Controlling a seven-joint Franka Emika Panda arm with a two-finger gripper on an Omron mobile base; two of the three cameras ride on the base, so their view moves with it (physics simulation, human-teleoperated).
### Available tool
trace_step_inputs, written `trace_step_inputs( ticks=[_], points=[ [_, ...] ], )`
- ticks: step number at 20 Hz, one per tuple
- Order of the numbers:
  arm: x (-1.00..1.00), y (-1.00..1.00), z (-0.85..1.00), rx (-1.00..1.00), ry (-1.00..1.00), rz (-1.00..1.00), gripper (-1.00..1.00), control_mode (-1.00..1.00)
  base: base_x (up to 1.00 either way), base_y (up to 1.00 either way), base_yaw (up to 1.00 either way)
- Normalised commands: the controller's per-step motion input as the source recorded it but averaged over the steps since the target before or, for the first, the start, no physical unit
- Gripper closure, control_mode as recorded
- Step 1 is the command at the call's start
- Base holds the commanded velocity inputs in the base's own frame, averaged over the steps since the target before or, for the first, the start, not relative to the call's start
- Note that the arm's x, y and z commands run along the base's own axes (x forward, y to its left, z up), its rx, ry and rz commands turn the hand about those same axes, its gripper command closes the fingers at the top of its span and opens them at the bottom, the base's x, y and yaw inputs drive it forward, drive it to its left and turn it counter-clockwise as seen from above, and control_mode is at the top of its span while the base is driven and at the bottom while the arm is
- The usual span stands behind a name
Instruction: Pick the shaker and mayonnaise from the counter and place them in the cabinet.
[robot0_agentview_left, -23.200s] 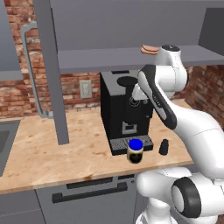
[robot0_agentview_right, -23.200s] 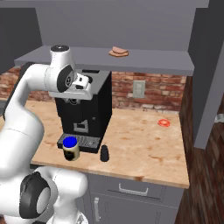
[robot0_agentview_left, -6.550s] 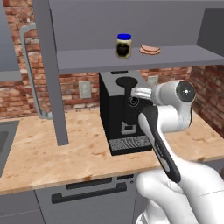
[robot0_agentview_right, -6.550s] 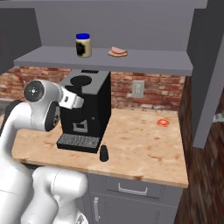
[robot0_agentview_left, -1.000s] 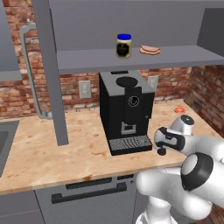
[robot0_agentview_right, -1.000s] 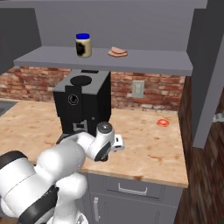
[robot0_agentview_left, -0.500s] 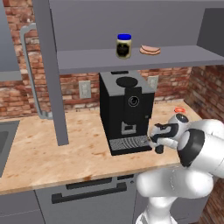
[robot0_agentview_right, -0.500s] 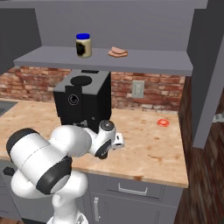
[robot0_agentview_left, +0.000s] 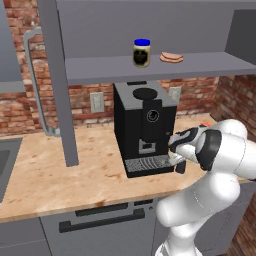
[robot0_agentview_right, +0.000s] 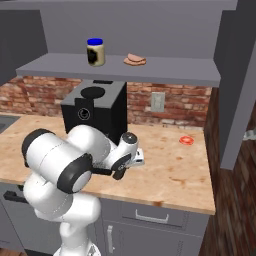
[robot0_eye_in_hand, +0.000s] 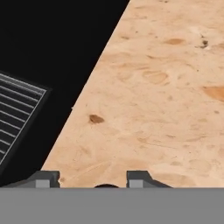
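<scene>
In the hand view the gripper (robot0_eye_in_hand: 92, 181) points down at the counter (robot0_eye_in_hand: 166, 87) with fingers spread and the shaker grasped, showing as a dark top at 6 o'clock between them, tilted.

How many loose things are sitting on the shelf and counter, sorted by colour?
Blue-lidded: 1, the mayonnaise on the cabinet shelf.
Pinkish: 1, a food item on the shelf.
Black: 1, the coffee machine on the counter.
Red: 1, a small ring on the counter.
Total: 4
</scene>
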Motion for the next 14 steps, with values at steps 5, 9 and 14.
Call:
trace_step_inputs(
  ticks=[5,9,14],
  points=[
    [-0.24,0.0,-0.02,0.0,-0.01,0.01,1.0,-1.0,0.0,0.0,0.0],
    [-0.43,0.03,0.24,-0.04,-0.04,0.0,1.0,-1.0,0.0,0.0,0.0],
    [-0.49,0.04,0.35,-0.11,-0.06,0.0,1.0,-1.0,0.0,0.0,0.0]
  ],
)
